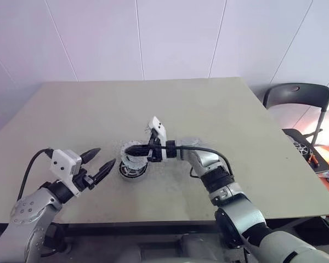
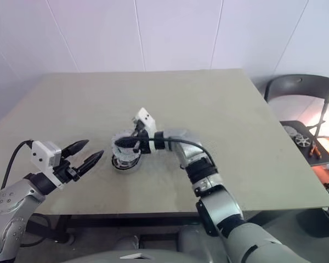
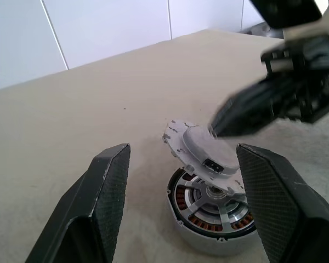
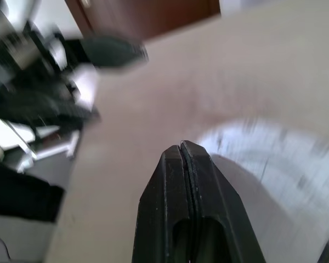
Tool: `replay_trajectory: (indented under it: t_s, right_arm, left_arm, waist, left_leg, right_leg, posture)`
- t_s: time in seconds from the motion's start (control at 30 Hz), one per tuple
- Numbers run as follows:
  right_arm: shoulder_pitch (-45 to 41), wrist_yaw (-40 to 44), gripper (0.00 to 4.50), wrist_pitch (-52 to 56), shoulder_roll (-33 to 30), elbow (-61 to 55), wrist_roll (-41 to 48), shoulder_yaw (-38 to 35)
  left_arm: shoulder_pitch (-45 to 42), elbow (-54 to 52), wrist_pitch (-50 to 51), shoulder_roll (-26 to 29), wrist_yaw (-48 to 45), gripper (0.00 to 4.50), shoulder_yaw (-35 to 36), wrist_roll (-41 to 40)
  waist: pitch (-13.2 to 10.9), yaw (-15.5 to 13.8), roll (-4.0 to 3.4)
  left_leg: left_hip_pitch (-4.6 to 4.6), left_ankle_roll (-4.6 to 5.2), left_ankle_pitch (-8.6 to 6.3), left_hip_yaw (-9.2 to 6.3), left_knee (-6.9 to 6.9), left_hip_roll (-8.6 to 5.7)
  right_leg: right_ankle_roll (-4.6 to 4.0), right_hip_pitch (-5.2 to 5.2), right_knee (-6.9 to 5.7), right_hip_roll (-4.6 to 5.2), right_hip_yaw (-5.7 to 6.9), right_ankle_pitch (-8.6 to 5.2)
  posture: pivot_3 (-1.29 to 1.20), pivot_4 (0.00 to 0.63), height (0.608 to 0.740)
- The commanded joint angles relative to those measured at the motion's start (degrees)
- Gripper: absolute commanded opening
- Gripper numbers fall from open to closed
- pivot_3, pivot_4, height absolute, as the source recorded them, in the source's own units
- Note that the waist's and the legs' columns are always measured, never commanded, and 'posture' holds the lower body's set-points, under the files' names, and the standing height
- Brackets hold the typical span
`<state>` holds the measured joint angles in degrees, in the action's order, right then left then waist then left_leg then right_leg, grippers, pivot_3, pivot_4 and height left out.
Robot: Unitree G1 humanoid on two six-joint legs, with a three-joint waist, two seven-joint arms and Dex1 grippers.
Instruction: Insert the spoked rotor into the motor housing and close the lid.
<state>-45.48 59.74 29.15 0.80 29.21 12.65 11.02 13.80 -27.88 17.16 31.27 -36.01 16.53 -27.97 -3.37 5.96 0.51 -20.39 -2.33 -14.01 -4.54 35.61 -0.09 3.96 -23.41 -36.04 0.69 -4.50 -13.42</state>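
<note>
- Fingers of the left gripper (image 1: 100,165) are spread wide with nothing between them, hovering well above the table (image 1: 219,115) near its front edge, pointing toward the housing (image 3: 216,216).
- Just right of that gripper, the housing sits upright on the table. The left wrist view looks into its top: pale spokes of the rotor (image 3: 215,203) lie over copper-brown windings, around a small silver hub. The rotor appears to be seated inside already.
- Separate from the housing, the lid (image 3: 204,149) stands tilted and half raised above the opening, its flat grey face turned up and toward the left gripper.
- Right of that, the right gripper (image 1: 128,149) reaches in level from the right, its two fingers pressed together and holding nothing. Its tip sits at the lid's raised edge; contact looks likely, but I cannot tell for sure.
- Step in hand, as I judge it: insertion is done and closing the lid is under way, with the shut right gripper acting as a pusher.
- Next move likely calls for pressing the lid down and over until it lies flat on the rim. The open left gripper is well placed to steady the housing if it slides.
</note>
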Motion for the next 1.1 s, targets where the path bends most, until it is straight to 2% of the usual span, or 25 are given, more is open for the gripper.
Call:
replay_trajectory:
  t_s: [0.03,0.1,0.33,0.43,0.63,0.77,1.0,1.1]
  right_arm:
    - [-2.3,-5.4,0.19,-4.3,1.0,3.4,-0.9,-1.7]
    - [-2.3,-5.9,0.58,-5.6,0.3,4.9,-2.9,0.2]
    - [-0.5,-9.4,2.97,-9.4,0.5,8.0,-7.5,3.7]
    - [1.6,-5.9,3.95,-6.3,-0.1,5.4,-7.1,5.8]
    - [3.3,-6.1,3.95,-4.1,-0.2,2.7,-6.9,6.3]
    - [3.2,-9.5,3.95,-6.7,0.5,4.1,-8.8,6.5]
    - [4.7,-8.1,3.95,-8.9,0.0,2.0,-11.0,10.1]
    - [5.0,-8.7,3.47,-10.3,0.5,1.7,-11.5,10.6]
  left_arm:
    - [-0.1,-1.7,-0.7,0.2,0.2,3.26,0.6,0.1]
    - [0.1,-1.8,-0.7,0.2,0.1,3.26,0.6,0.1]
    - [1.3,-2.3,-1.1,0.1,0.1,3.26,0.8,0.1]
    - [1.2,-1.9,-1.2,0.2,0.0,3.26,0.7,0.2]
    - [1.1,-1.8,-1.4,0.0,-0.3,3.26,-0.8,1.1]
    - [1.0,-1.9,-1.3,0.4,-0.6,3.26,-1.1,1.3]
    - [0.4,-1.8,-1.0,0.9,-0.4,3.26,-0.6,1.3]
    - [0.4,-2.1,-0.9,1.2,-0.3,3.26,1.1,0.5]
  waist:
    - [0.0,0.0,0.0]
    - [0.0,0.0,0.0]
    - [0.0,0.1,0.0]
    - [0.0,0.1,0.0]
    - [0.0,0.0,0.0]
    - [0.0,0.1,0.0]
    - [0.0,0.1,0.01]
    - [0.0,0.2,0.01]
  left_leg:
    - [-0.01,0.0,0.0,0.0,-0.01,0.0]
    - [-0.03,0.0,0.0,0.0,-0.02,0.0]
    - [-0.07,0.0,0.0,0.03,-0.02,-0.01]
    - [-0.06,0.0,0.0,0.02,-0.02,-0.01]
    - [-0.06,0.0,0.0,0.03,-0.02,-0.02]
    - [-0.05,0.0,0.0,0.02,-0.02,-0.01]
    - [-0.03,-0.01,0.0,0.02,-0.02,-0.01]
    - [-0.04,-0.01,0.0,0.02,-0.05,-0.01]
  right_leg:
    - [0.0,-0.01,0.0,0.0,0.0,0.0]
    - [0.0,-0.01,0.04,0.01,0.0,0.0]
    - [0.0,-0.01,0.11,0.04,-0.02,0.0]
    - [0.0,0.0,0.1,0.03,-0.02,0.0]
    - [0.0,0.0,0.1,0.04,-0.02,0.0]
    - [0.0,-0.01,0.09,0.03,-0.02,0.0]
    - [0.0,0.01,0.1,0.04,-0.03,0.0]
    - [0.0,-0.01,0.12,0.04,-0.02,-0.01]
  posture:
    - [0.0,0.0,0.74]
    - [0.0,0.0,0.74]
    - [0.0,0.0,0.74]
    - [0.0,0.0,0.74]
    - [0.0,0.0,0.74]
    - [0.0,0.0,0.74]
    - [0.0,0.0,0.74]
    - [0.0,0.0,0.74]
